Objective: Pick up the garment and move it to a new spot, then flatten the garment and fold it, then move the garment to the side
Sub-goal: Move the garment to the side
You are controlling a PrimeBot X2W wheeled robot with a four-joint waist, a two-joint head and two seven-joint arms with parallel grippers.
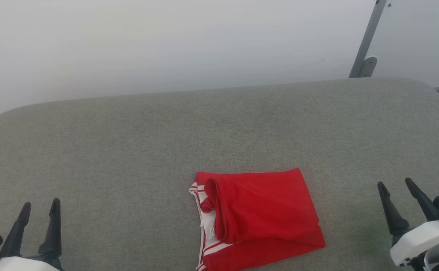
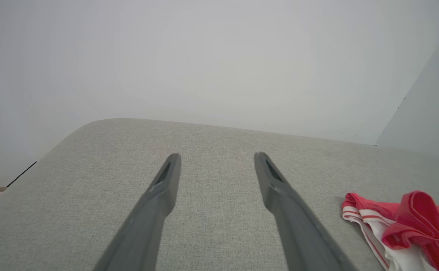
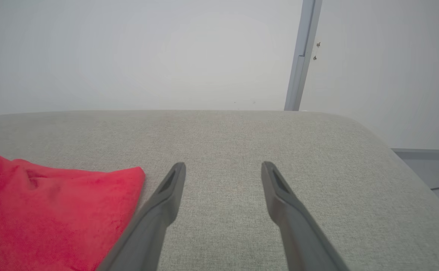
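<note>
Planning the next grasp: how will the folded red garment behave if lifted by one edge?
The garment will probably droop and unfold: it is thin cloth in loose folds, with one edge rolled over. It looks light, lying nearly flat. Pushed, it would likely bunch rather than slide, since the grey fabric surface looks textured.

- Head view looks down and forward over the grey surface (image 1: pixel 129 150) toward the far wall (image 1: pixel 166 37).
- Both wrist views sit low, near it, facing far; all share the garment (image 1: pixel 264 210).
</note>
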